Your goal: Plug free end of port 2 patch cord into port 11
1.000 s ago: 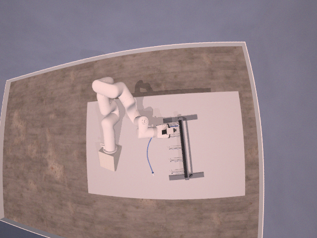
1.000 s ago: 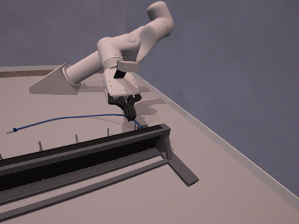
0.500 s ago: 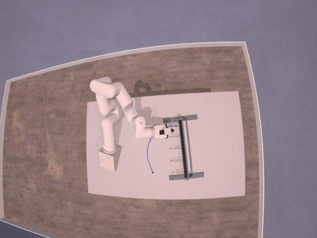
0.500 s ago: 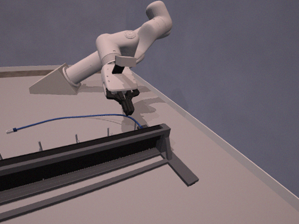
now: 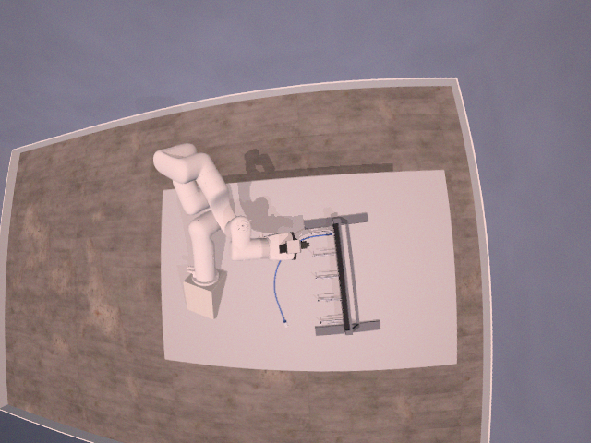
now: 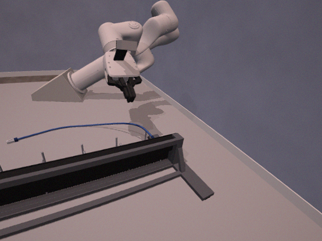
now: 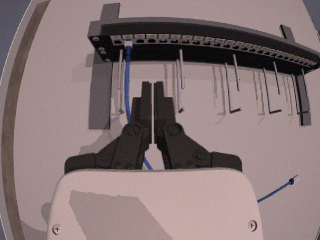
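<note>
My gripper (image 5: 306,245) (image 6: 130,99) (image 7: 152,95) is shut with nothing between its fingertips, above the table in front of the rack. The rack (image 5: 340,276) (image 6: 96,161) (image 7: 200,30) stands upright. The blue cord (image 5: 275,286) (image 6: 84,125) (image 7: 127,85) runs from its plugged end (image 5: 331,233) (image 7: 128,44) in the second port from the left, passing below the gripper. Its free plug (image 5: 285,323) (image 6: 10,141) (image 7: 295,178) is clear of the rack, far to the gripper's right in the wrist view. The port numbers are too small to read, and the free plug's latch side is unclear.
Thin metal rods (image 6: 116,142) (image 7: 181,70) stick out from the rack's front, some on either side of the fingers in the wrist view. The rack's flat feet (image 5: 357,218) (image 6: 198,184) (image 7: 100,95) rest on the pale table (image 5: 405,286) (image 6: 235,205).
</note>
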Controlling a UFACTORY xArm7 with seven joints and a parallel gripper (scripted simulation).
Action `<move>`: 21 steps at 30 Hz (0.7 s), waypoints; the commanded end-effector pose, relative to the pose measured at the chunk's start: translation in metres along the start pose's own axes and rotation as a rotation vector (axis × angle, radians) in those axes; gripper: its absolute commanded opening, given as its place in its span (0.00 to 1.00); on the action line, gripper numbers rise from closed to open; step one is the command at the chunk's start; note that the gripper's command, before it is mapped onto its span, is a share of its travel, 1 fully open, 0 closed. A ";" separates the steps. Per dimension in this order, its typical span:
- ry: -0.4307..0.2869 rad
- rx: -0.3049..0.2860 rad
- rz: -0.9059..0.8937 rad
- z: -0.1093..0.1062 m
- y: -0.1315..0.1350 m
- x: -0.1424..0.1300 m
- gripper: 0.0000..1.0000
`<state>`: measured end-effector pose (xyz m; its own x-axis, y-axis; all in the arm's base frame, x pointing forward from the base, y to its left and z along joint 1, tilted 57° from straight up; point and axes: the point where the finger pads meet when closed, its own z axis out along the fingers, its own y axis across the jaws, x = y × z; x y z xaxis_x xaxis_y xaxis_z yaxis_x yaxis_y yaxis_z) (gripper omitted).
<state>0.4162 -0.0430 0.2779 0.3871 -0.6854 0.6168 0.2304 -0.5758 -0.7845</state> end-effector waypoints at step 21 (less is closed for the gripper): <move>-0.002 0.000 -0.002 -0.049 0.011 0.003 0.00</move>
<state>0.3742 -0.0657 0.2807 0.3908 -0.6831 0.6170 0.2308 -0.5762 -0.7841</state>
